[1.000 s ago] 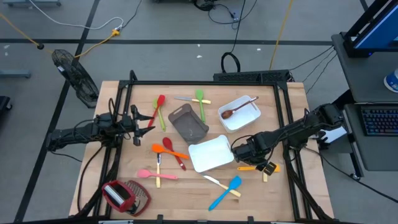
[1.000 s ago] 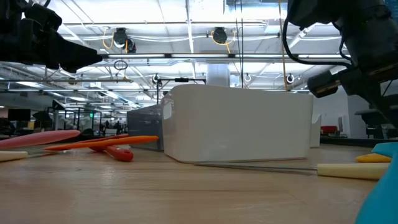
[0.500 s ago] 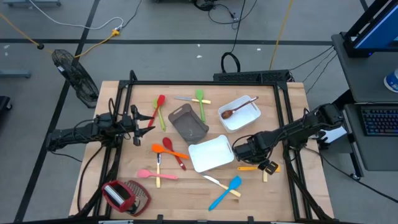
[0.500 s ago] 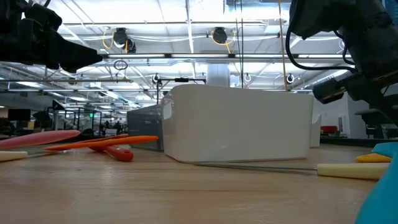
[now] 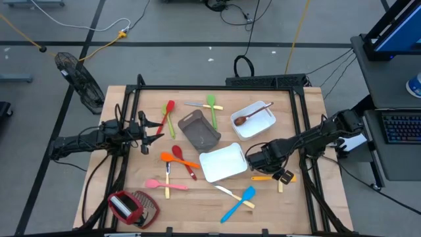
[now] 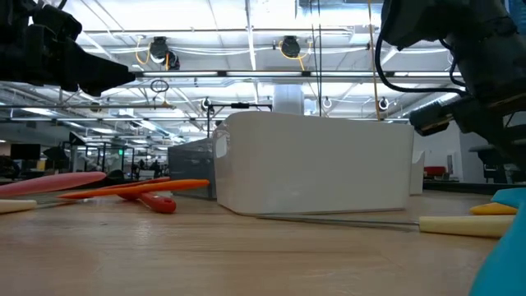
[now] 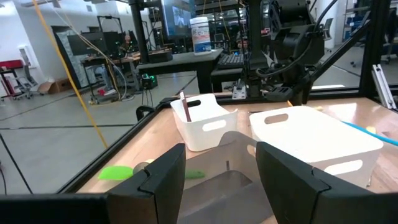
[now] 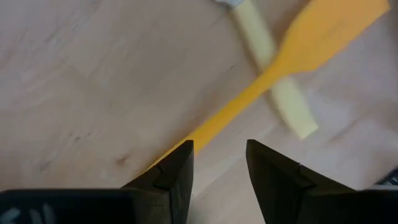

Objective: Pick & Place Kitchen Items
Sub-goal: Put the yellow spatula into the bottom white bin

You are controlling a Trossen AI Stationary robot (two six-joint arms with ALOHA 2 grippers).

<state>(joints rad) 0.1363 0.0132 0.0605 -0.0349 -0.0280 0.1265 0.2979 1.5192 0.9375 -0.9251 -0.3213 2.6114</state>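
Wooden table (image 5: 309,105) seen from above, scattered with small bright kitchen utensils. At its right side, the right gripper (image 8: 217,163) hangs low over a yellow spatula (image 8: 273,68), its fingers parted, not gripping it. That spatula lies across a pale-handled knife (image 8: 273,81), just beside a white tray (image 5: 223,162). Over the table's left edge, the left gripper (image 7: 219,177) waits, fingers apart and empty. A brown wooden spoon (image 5: 250,116) rests in another white tray (image 5: 260,126).
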